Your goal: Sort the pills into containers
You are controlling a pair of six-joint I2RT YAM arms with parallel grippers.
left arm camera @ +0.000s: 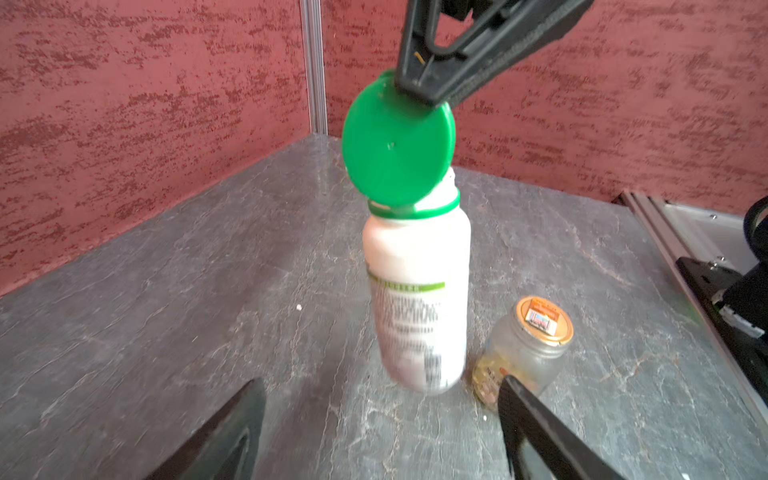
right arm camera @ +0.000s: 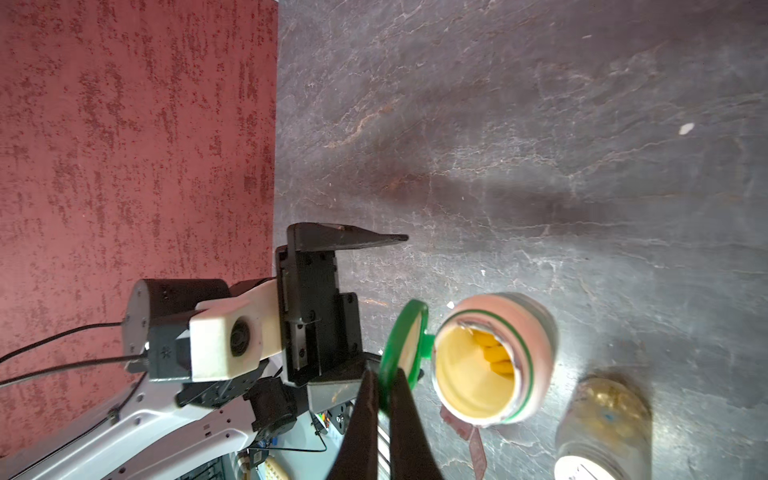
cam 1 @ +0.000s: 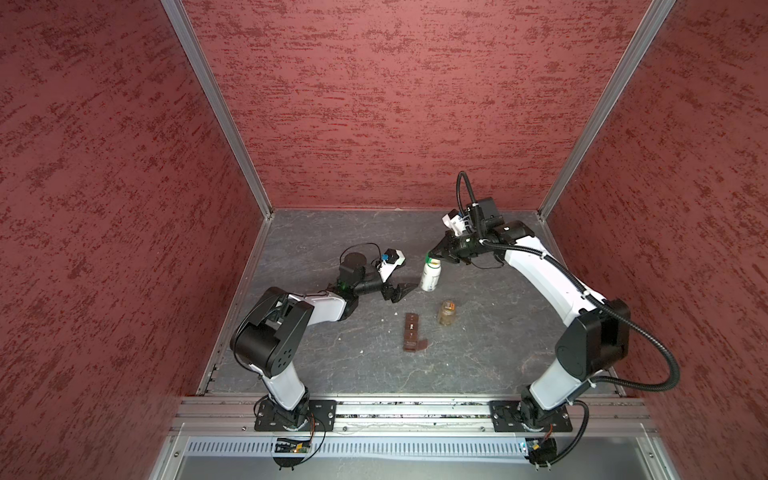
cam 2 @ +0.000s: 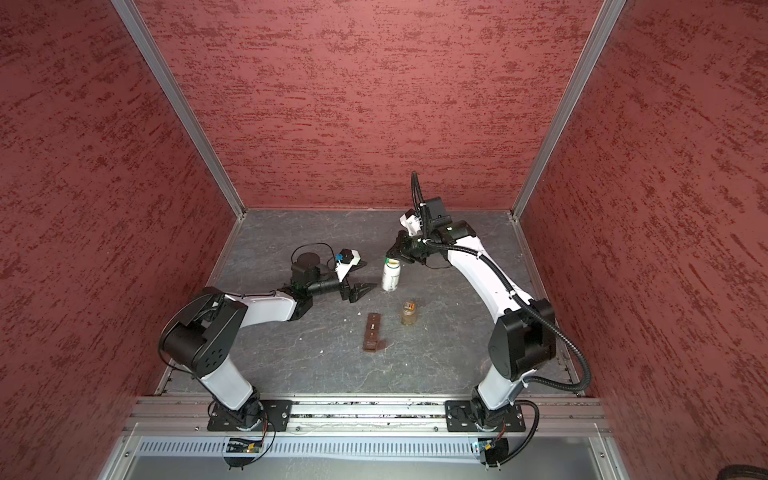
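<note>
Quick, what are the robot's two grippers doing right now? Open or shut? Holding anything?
Left gripper: open, holding nothing.
Right gripper: shut on the green cap of the white bottle.

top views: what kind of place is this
Most likely a purpose-built robot test cell: red textured wall panels in silver aluminium corner posts box in a grey stone-patterned tabletop, and two white-and-black robot arms are bolted to a silver aluminium rail along its front edge.
</note>
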